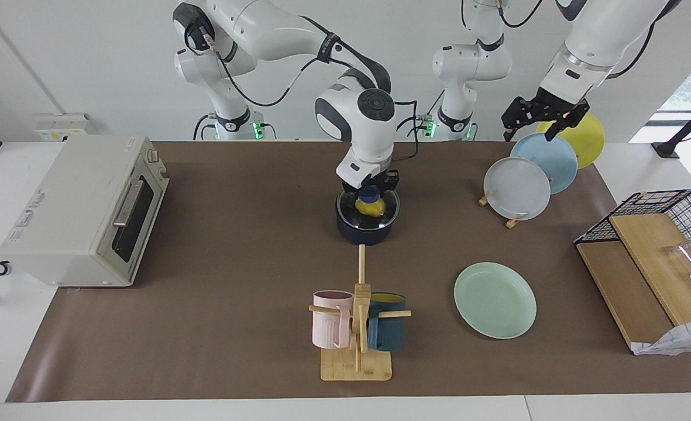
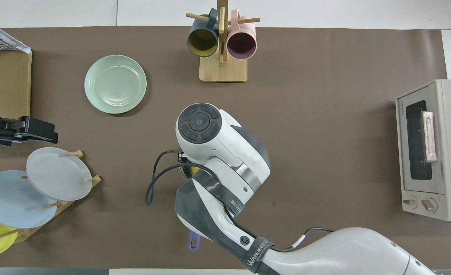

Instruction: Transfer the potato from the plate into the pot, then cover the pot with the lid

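The dark navy pot (image 1: 364, 233) stands mid-table on the robots' side. The clear glass lid (image 1: 348, 211) lies on it. The yellow potato (image 1: 371, 206) shows through the glass inside the pot. My right gripper (image 1: 370, 190) is down at the lid's blue knob (image 1: 370, 193). In the overhead view the right arm hides the pot, apart from its handle end (image 2: 194, 242) and a sliver of the potato (image 2: 194, 170). The mint-green plate (image 1: 495, 299) (image 2: 115, 84) lies bare toward the left arm's end. My left gripper (image 1: 529, 131) (image 2: 26, 130) is open, raised over the plate rack, waiting.
A rack (image 1: 518, 219) holds grey-white, light blue and yellow plates upright. A mug tree (image 1: 357, 327) with pink and teal mugs stands farther from the robots than the pot. A toaster oven (image 1: 82, 210) sits at the right arm's end, a wire-and-wood shelf (image 1: 649, 257) at the left arm's end.
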Controlling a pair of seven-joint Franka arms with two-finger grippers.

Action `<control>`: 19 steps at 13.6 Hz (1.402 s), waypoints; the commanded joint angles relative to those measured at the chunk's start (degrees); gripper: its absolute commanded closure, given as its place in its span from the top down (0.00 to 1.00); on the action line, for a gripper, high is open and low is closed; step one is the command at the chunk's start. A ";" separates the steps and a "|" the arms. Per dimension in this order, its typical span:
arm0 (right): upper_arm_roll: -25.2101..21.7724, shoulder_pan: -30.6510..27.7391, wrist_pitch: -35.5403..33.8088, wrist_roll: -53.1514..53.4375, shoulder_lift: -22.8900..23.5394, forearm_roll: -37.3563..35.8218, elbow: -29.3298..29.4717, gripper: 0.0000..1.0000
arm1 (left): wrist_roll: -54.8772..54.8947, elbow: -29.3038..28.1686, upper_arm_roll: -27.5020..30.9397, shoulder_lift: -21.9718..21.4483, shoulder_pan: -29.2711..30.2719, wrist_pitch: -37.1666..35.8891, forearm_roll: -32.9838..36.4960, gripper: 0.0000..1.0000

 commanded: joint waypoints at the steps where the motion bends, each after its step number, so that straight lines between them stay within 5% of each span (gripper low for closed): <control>1: 0.32 1.44 0.11 0.34 0.70 -4.11 0.16 0.00 | 0.43 0.09 -0.70 -0.05 0.76 0.78 1.19 1.00; 7: 0.32 1.36 2.04 0.69 0.78 -4.66 -0.63 0.01 | -0.36 0.00 -0.70 -0.31 0.58 0.87 1.19 1.00; 8: 0.32 1.36 2.13 0.69 0.78 -4.66 -0.72 0.32 | -0.36 0.00 -0.70 -0.31 0.58 0.78 1.19 1.00; 9: 0.32 1.36 2.13 0.78 0.78 -4.66 -0.72 0.77 | -0.28 0.00 -0.70 -0.31 0.67 0.78 1.19 1.00; 10: 0.32 1.36 2.13 0.78 0.78 -4.66 -0.63 1.00 | -0.28 0.00 -0.70 -0.31 0.67 0.78 1.19 1.00; 14: 0.32 -1.01 0.90 0.26 -0.70 -5.01 0.51 1.00 | -0.28 0.09 -0.70 -0.75 0.67 0.78 1.19 1.00; 19: 0.50 -7.24 -4.53 -4.49 -8.42 -4.57 0.51 1.00 | -0.27 0.00 -0.62 -0.93 0.67 0.87 1.19 1.00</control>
